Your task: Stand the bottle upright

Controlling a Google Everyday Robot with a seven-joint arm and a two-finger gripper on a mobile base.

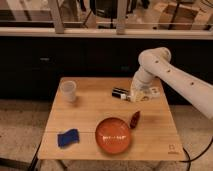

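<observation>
My arm: a smooth white shell in rounded, tube-like segments, thickest at the bulbous joint, with small dark round marks dotted along its side. My gripper: pale and blocky with darker patches, at the arm's left end, right of the scene's centre.

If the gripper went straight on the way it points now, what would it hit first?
Probably the bottle: the gripper points down at it near the table's back right edge. Depth is unclear; the black cylinder lies just beside.
</observation>
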